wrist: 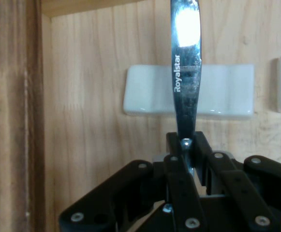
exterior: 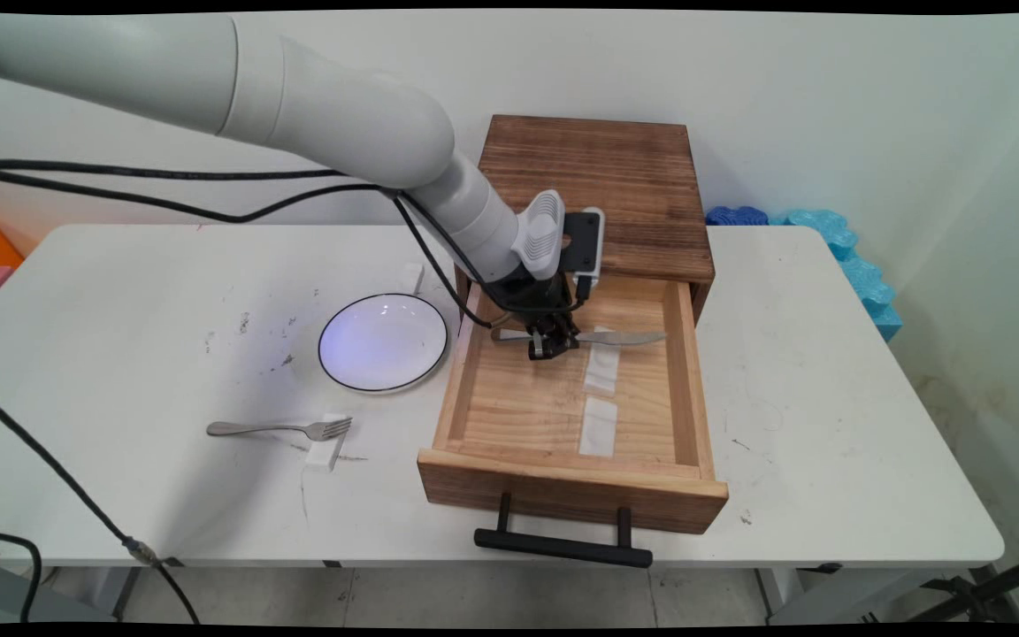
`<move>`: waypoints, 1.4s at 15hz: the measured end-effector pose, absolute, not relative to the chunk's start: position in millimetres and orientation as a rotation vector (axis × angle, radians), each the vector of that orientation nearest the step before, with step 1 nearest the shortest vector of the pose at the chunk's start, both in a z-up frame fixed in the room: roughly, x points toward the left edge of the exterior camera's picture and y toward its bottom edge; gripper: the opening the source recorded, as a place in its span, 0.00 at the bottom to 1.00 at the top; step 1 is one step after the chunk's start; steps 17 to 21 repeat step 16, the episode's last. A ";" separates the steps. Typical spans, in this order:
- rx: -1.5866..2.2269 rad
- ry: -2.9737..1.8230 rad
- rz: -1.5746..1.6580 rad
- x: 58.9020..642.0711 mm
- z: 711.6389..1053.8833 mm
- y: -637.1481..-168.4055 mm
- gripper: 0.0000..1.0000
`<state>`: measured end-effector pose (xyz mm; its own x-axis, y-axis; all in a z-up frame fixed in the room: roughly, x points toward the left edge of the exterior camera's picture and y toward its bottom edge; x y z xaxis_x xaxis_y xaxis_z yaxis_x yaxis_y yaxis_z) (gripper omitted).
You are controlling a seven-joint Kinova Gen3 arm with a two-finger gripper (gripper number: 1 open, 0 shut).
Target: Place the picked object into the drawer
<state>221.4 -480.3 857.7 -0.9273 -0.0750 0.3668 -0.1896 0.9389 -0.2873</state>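
My gripper (exterior: pixel 552 343) is inside the open wooden drawer (exterior: pixel 509 402), shut on a steel table knife (exterior: pixel 624 337). The knife lies level, its blade pointing right over a white block (exterior: pixel 602 369) on the drawer floor. In the hand view the gripper (wrist: pixel 188 147) clamps the knife (wrist: pixel 186 72) near its middle, and the blade, lettered Royalstar, runs up across the white block (wrist: pixel 145 89). A second white block (exterior: pixel 598 426) lies nearer the drawer front. The drawer's dark cabinet (exterior: pixel 598 181) stands behind.
A white plate (exterior: pixel 383 341) with a dark rim sits left of the drawer. A fork (exterior: pixel 279 429) rests with its tines on a small white block (exterior: pixel 325 447) near the front left. The black drawer handle (exterior: pixel 563 547) juts over the table's front edge. Blue foam (exterior: pixel 837 243) lies at the back right.
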 end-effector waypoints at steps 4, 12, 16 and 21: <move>0.190 -2.740 0.441 220.8 847.1 -481.5 0.00; 0.184 -2.730 0.429 218.8 836.0 -483.0 1.00; 0.174 -2.721 0.436 219.6 836.2 -482.3 1.00; 0.174 -2.721 0.436 219.6 836.2 -482.3 1.00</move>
